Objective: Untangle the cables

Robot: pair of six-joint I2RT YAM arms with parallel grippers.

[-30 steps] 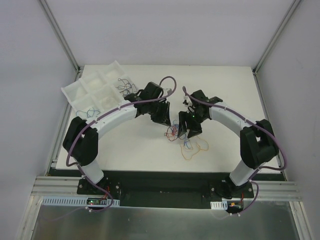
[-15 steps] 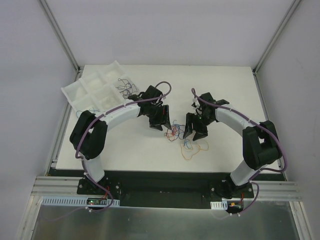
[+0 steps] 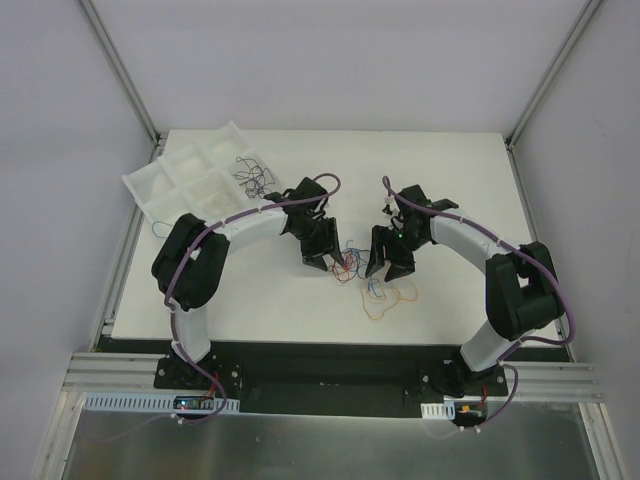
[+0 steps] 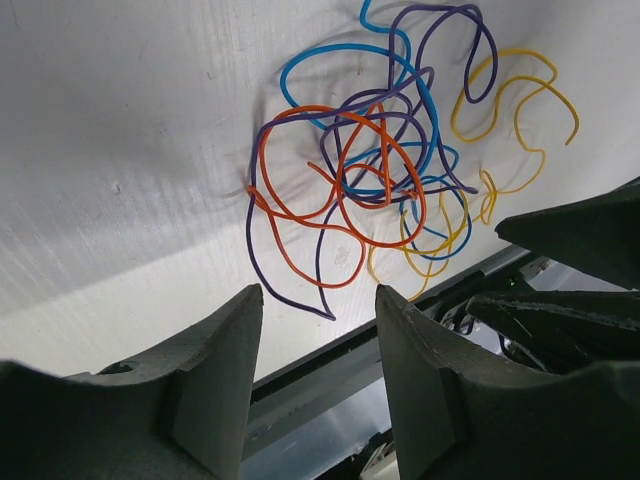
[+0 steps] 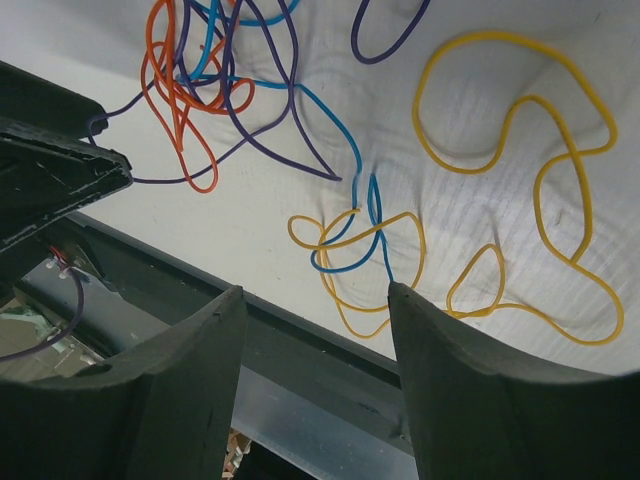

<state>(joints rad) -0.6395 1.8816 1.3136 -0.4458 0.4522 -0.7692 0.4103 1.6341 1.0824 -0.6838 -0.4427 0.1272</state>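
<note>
Hovering | left tool [image 4: 318, 300], right tool [image 5: 315, 295]: both parted, empty | cables [image 4: 385, 165] tangled just ahead, between them

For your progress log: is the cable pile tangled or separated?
Tangled: orange, purple, blue and yellow cables loop through one another in one clump on the table.

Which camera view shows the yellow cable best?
The right wrist view: the yellow cable lies close and nearly whole. The left wrist view shows it partly woven into the tangle. The top view shows most of it, but small and thin.
</note>
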